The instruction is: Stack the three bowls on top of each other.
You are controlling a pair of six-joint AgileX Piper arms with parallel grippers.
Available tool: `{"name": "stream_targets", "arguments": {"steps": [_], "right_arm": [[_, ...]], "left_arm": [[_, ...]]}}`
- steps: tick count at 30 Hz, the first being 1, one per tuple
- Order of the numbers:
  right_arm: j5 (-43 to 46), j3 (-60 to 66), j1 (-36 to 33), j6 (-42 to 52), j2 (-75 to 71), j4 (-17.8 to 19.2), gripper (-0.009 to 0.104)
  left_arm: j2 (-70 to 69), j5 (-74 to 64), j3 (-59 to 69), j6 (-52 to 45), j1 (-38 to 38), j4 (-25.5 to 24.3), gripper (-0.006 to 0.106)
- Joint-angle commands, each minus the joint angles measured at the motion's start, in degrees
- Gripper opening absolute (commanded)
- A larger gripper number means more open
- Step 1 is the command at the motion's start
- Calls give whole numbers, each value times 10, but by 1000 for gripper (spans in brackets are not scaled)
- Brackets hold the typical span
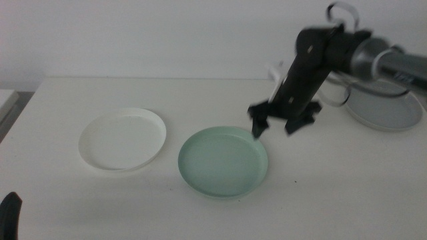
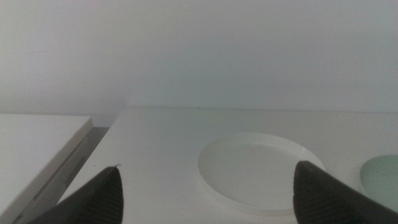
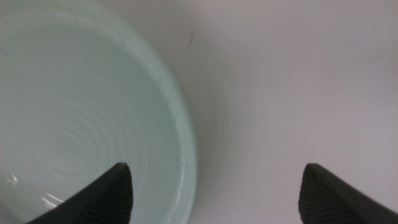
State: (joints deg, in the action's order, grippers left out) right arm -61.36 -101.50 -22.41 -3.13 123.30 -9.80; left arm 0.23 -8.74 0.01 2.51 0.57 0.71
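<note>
Three bowls sit apart on the white table. The white bowl (image 1: 122, 139) is at the left, the mint green bowl (image 1: 223, 162) in the middle, and the grey bowl (image 1: 387, 110) at the back right, partly behind the right arm. My right gripper (image 1: 275, 128) hangs open over the green bowl's far right rim. In the right wrist view the green bowl (image 3: 81, 118) has its rim between the jaws of the right gripper (image 3: 216, 165), one jaw over the inside, the other over bare table. My left gripper (image 2: 207, 165) waits open at the front left, facing the white bowl (image 2: 261, 171).
A low white slab (image 2: 37, 149) lies beyond the table's left edge. The left gripper (image 1: 10, 213) shows only as a dark tip at the bottom left corner.
</note>
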Motion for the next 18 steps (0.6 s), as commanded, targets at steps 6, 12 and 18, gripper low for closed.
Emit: {"name": "stream_targets", "arguments": {"steps": [6,12,18], "right_arm": [[-38,-139,114,25,-85,35,80],[-62,-242,256,25,-86,52,80],[-59,-242,366,25,-38,50,79]], "left_arm": [[-2,5,0,5,2,1,94],[-2,5,0,5,2,1,94],[-2,5,0,5,2,1,94]]}}
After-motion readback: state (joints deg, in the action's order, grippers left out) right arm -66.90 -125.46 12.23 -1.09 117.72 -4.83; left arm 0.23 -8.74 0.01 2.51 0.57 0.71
